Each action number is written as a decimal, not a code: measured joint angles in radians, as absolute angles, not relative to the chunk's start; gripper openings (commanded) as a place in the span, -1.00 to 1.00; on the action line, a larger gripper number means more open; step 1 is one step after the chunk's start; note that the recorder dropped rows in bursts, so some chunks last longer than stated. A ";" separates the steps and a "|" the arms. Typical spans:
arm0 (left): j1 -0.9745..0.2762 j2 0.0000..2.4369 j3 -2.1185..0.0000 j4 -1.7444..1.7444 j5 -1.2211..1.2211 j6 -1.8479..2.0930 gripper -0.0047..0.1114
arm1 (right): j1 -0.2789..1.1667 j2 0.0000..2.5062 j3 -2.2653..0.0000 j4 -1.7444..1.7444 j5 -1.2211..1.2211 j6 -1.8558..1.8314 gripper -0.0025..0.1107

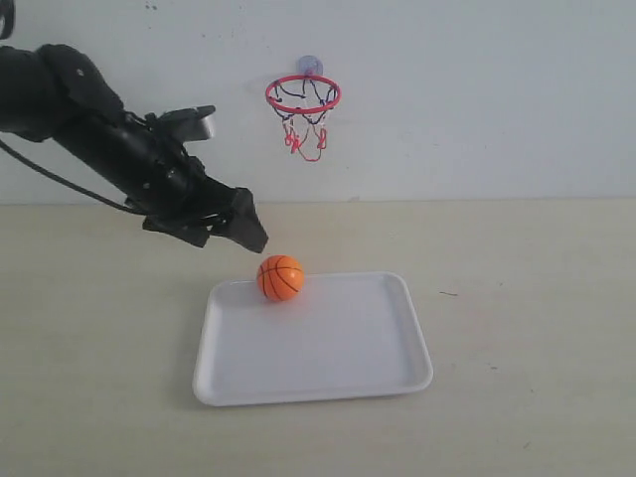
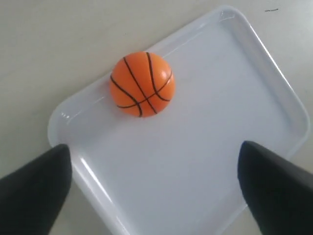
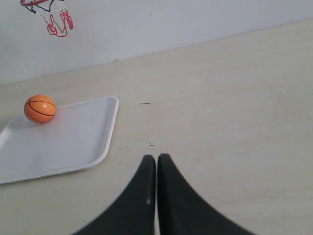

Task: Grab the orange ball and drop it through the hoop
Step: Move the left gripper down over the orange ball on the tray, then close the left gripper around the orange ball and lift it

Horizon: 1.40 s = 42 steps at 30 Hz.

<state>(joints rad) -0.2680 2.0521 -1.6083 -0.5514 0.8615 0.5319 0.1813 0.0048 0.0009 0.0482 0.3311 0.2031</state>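
The orange ball [image 1: 280,277] rests in the far left corner of a white tray [image 1: 338,368]. My left gripper [image 1: 243,227] hovers just above and to the left of it, open, nothing between its fingers. In the left wrist view the orange ball [image 2: 142,83] lies beyond the two dark fingertips [image 2: 41,181], over the white tray [image 2: 205,137]. The hoop [image 1: 303,94], a red ring with a black-and-red net, hangs on the back wall by a clear suction cup. My right gripper [image 3: 156,159] is shut and empty over bare table, far from the orange ball [image 3: 39,108] and the hoop [image 3: 49,12].
A pale wall stands behind the beige table [image 1: 537,298]. The left arm's black body [image 1: 89,129] stretches from the left edge across the table's back left. The right arm does not show in the exterior view.
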 measured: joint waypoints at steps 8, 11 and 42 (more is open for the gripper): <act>-0.337 2.214 -1.770 -0.488 0.846 0.536 0.57 | 0.181 0.005 0.001 0.048 0.331 0.203 -0.96; -0.367 2.243 -1.809 -0.442 0.825 0.536 0.57 | 0.181 0.005 0.001 0.048 0.331 0.203 -0.96; -0.390 2.362 -1.895 -0.346 0.826 0.460 0.37 | 0.181 0.005 0.001 0.048 0.331 0.203 -0.96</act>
